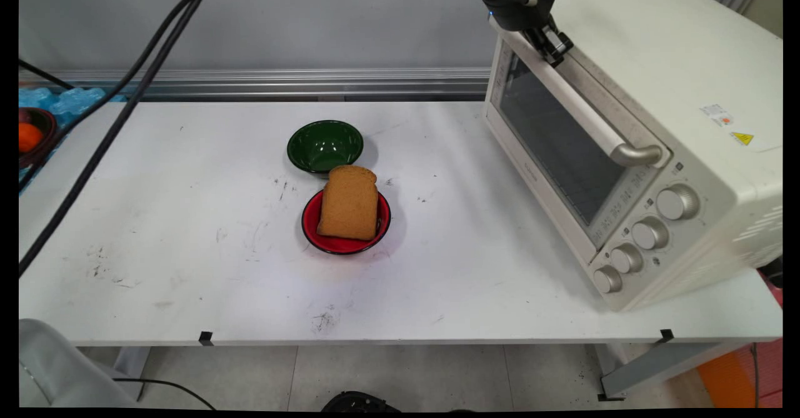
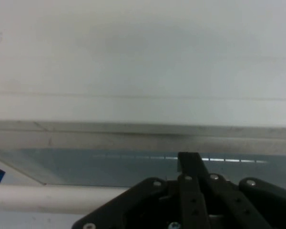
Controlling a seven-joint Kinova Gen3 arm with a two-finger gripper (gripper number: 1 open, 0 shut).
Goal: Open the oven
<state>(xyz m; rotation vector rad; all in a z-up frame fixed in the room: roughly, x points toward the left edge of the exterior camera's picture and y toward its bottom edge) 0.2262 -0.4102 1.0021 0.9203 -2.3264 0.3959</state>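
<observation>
A white surface [image 1: 187,268], scuffed with dark marks, runs across the room. Behind it there's a pale grey wall [image 1: 312,24] with a ribbed metal rail [image 1: 281,84] along its foot. Below, light floor tiles [image 1: 406,374], and an orange patch [image 1: 731,377] at the right.

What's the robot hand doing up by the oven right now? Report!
End effector at toaster oven's top front edge, just above door handle. Oven door closed. Bread slice on red bowl, green bowl behind.

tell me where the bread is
In the main view, the bread leans in the red bowl near the table's middle, just in front of the green bowl.
</observation>
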